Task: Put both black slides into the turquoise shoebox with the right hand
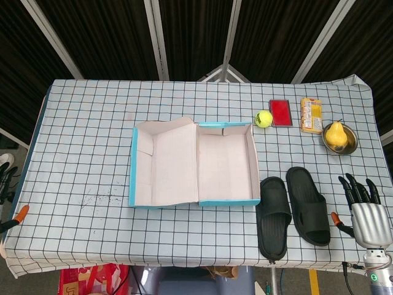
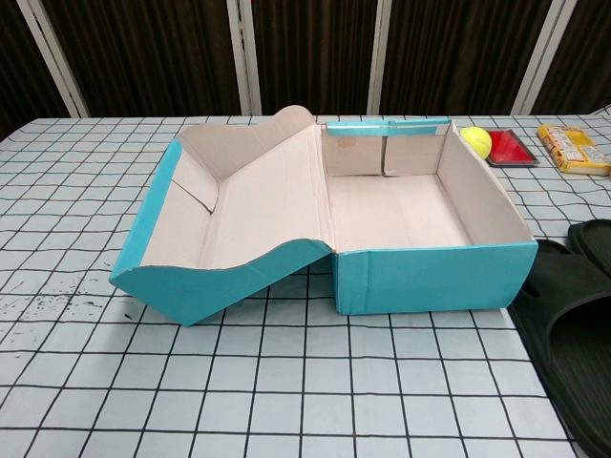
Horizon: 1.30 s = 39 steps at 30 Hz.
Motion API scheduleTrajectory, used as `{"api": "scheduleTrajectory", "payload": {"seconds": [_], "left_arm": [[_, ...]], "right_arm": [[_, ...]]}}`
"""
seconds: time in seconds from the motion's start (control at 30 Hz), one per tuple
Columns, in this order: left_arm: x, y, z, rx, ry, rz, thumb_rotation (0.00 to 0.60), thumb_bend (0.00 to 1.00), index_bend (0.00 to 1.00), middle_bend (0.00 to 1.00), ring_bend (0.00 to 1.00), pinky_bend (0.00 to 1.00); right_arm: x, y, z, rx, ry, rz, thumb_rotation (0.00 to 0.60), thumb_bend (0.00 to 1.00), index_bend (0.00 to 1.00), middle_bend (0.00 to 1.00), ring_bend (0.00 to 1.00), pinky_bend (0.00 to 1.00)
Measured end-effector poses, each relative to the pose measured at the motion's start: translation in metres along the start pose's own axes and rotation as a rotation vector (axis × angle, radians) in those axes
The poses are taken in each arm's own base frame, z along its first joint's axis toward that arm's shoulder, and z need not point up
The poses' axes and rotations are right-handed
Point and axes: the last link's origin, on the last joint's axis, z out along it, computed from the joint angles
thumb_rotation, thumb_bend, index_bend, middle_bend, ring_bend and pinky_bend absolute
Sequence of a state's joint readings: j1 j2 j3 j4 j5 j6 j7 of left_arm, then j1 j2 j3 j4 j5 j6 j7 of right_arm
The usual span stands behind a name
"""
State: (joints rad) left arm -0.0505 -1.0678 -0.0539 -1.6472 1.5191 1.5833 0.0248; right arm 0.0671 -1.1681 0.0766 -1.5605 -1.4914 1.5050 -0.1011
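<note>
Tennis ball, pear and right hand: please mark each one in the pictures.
tennis ball [image 1: 263,118], head view, centre of the ball.
pear [image 1: 335,134], head view, body of the fruit in the metal bowl [image 1: 351,145].
right hand [image 1: 370,220], head view, back of the hand.

Turquoise shoebox [image 1: 193,163]: matt cardboard, plain pale lining inside. Two black slides [image 1: 293,209]: matt rubbery foam, smooth straps; table [image 1: 92,141] under a smooth checked cloth. My right hand [image 1: 368,212]: brushed silvery metal palm, glossy black plastic fingers [image 1: 356,187].
</note>
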Motion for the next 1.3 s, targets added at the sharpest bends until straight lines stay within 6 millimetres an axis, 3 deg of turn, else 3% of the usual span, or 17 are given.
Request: {"api": "scheduleTrajectory", "payload": {"seconds": [0.67, 1.0, 1.1, 1.3], "left_arm": [[-0.003, -0.001, 0.002, 0.011, -0.036, -0.008, 0.600, 0.35, 0.02, 0.00, 0.00, 0.00], [0.000, -0.004, 0.002, 0.035, -0.033, -0.015, 0.600, 0.35, 0.02, 0.00, 0.00, 0.00], [-0.001, -0.005, 0.003, 0.035, -0.040, -0.013, 0.600, 0.35, 0.02, 0.00, 0.00, 0.00], [0.000, -0.005, 0.005, 0.022, -0.026, -0.024, 0.600, 0.35, 0.00, 0.00, 0.00, 0.00]], "right_arm": [[0.000, -0.003, -0.004, -0.016, -0.057, 0.043, 0.600, 0.29, 0.10, 0.08, 0.17, 0.06], [0.005, -0.020, 0.000, 0.034, -0.154, 0.133, 0.600, 0.29, 0.09, 0.08, 0.13, 0.06], [0.011, -0.028, 0.006, 0.053, -0.202, 0.119, 0.600, 0.29, 0.03, 0.07, 0.12, 0.06], [0.019, -0.050, 0.018, 0.070, -0.305, 0.048, 0.600, 0.29, 0.02, 0.06, 0.11, 0.06]]}}
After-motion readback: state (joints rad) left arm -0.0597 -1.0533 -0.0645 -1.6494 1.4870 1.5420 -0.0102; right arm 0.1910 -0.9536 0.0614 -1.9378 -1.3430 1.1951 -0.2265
